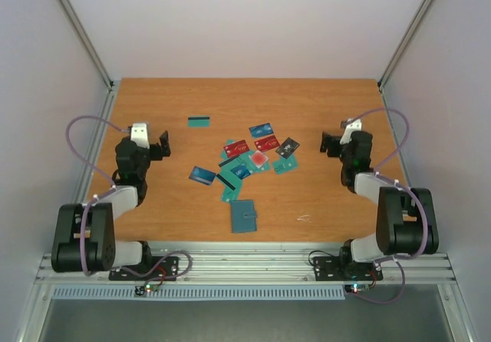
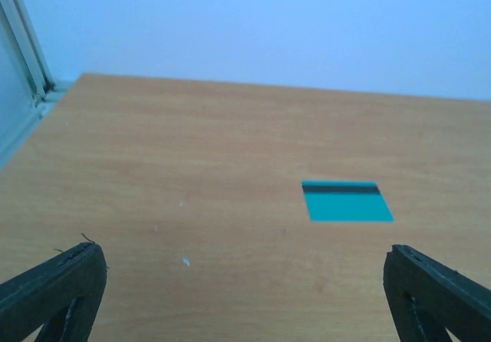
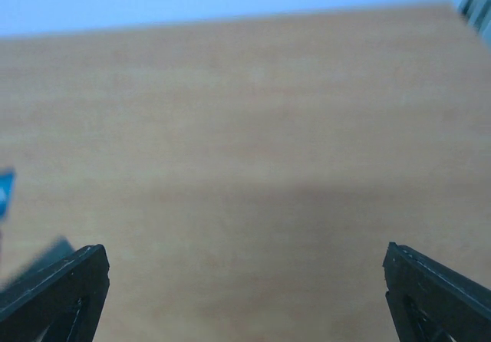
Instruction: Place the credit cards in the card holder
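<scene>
lying scattered on the bench [image 1: 153, 227], the credit cards [image 1: 261, 160] sit beyond the card holder [image 1: 244, 215]; left hand [image 2: 242, 261] and right hand [image 3: 244, 254] gape apart, empty.

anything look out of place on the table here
One striped teal card lies alone toward the far left, well apart from the other cards, which sit in a jumbled, partly overlapping heap in the middle. The holder lies just nearer than the heap. Nothing looks damaged.

Soft, even light, faint shadows; the right wrist view is blurred throughout.
</scene>
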